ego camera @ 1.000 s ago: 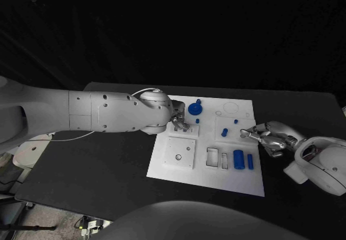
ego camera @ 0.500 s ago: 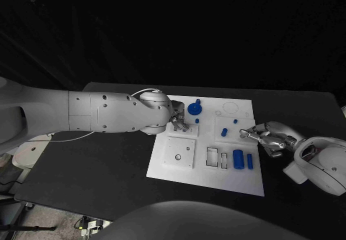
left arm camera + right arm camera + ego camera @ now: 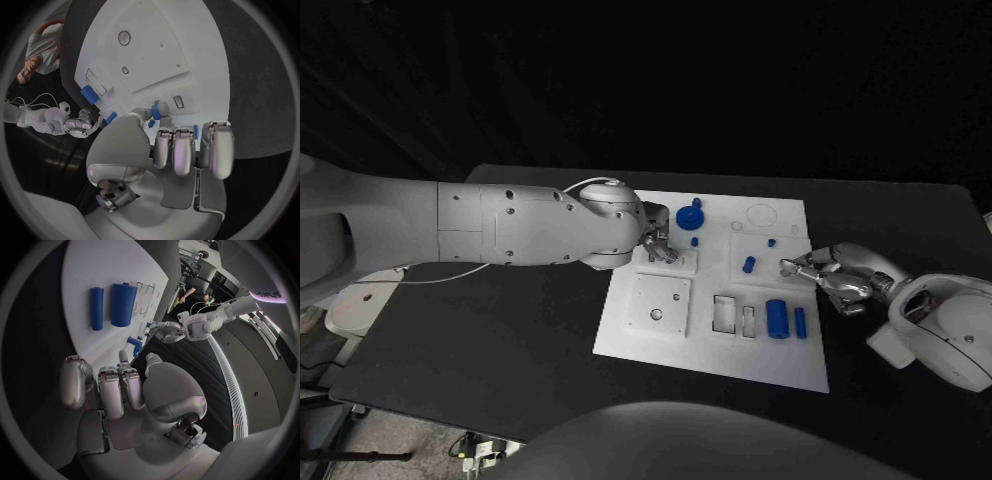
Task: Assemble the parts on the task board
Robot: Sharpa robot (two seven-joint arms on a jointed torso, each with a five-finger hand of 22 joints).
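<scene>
Centrally on the black table (image 3: 502,340) lies the white board (image 3: 711,350), with the blue parts spread over it: a round knobbed part (image 3: 689,214) near its far edge, a small peg (image 3: 695,241) just in front of that, a short peg (image 3: 749,265) and a tiny one (image 3: 772,243) in the middle, and a thick cylinder (image 3: 777,319) lying beside a thin cylinder (image 3: 800,321) toward the near right corner. Empty rectangular slots (image 3: 726,313) sit just left of the cylinders, and a square raised plate (image 3: 658,304) with a hole sits at the near left. The left hand (image 3: 658,244) hovers over the far left part of the board, close to the knobbed part and small peg; in its wrist view the fingers (image 3: 187,150) curl downward side by side above the board's edge, and I cannot tell whether they hold anything. The right hand (image 3: 828,276) sits at the board's right edge, fingertips pointing toward the short peg; in its wrist view the fingers (image 3: 112,390) lie bent together, and again I cannot tell whether anything is pinched.
</scene>
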